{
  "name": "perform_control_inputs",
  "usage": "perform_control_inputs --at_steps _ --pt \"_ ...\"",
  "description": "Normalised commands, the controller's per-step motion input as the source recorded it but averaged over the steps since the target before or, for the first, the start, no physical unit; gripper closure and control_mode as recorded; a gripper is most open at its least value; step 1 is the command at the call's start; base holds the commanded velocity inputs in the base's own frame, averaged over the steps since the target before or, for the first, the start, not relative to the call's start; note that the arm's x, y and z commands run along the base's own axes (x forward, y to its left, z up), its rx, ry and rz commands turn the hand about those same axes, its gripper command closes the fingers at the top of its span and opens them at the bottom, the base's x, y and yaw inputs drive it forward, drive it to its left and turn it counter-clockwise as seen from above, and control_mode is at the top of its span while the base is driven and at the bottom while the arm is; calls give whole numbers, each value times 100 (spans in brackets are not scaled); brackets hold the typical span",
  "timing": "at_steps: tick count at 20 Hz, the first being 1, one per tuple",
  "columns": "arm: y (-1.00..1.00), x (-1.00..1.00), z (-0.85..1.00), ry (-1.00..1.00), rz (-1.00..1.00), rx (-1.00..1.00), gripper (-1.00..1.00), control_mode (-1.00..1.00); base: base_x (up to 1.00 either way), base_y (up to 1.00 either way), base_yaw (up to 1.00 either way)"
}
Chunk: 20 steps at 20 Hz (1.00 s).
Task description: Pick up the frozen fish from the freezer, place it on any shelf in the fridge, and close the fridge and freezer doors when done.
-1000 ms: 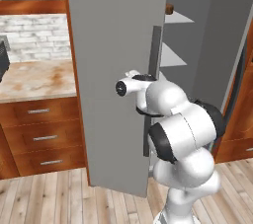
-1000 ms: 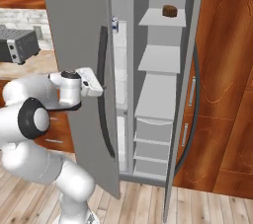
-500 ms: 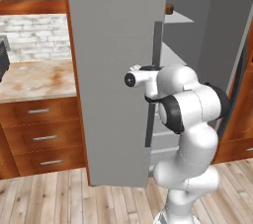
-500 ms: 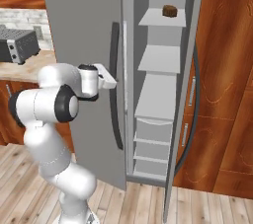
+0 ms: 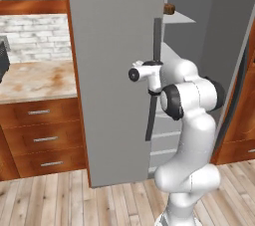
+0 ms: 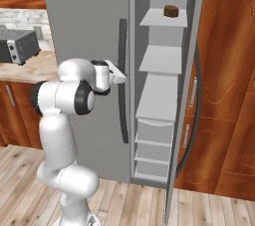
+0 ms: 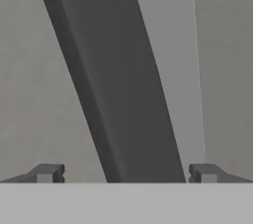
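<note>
The frozen fish [image 6: 171,11] is a small brown lump lying on the top shelf of the open right-hand compartment; its corner also peeks past the door as the fish [image 5: 169,9]. My gripper [image 6: 122,76] is pressed against the wide grey left door [image 6: 84,21] at its dark vertical handle [image 6: 122,115]. In the hand view the gripper [image 7: 126,172] is open and holds nothing. The dark handle [image 7: 118,94] runs slantwise between the fingertips [image 7: 47,172]. From the left, the gripper [image 5: 155,76] meets the handle [image 5: 152,115] on the door [image 5: 114,70].
The narrow right door [image 6: 187,120] stands ajar, edge-on, beside a tall wooden panel [image 6: 229,70]. Shelves and drawers [image 6: 154,140] fill the open compartment. A toaster [image 6: 19,45] sits on the stone counter [image 5: 35,78] to the left, above wooden drawers [image 5: 45,138].
The left door has swung further toward shut, narrowing the gap beside the shelves. My arm has straightened up and followed the handle. The fish has not moved.
</note>
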Motion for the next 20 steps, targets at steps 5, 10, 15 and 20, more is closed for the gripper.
perform_control_inputs --at_steps 5,10,15,20 --pt "0 63 0 0 0 0 -100 -100 0 0 0" --pt "0 62 -1 0 0 0 -100 -100 0 0 0" --pt "0 48 -2 0 0 0 -100 -100 0 0 0" --pt "2 0 26 5 0 0 -100 -100 0 0 0"
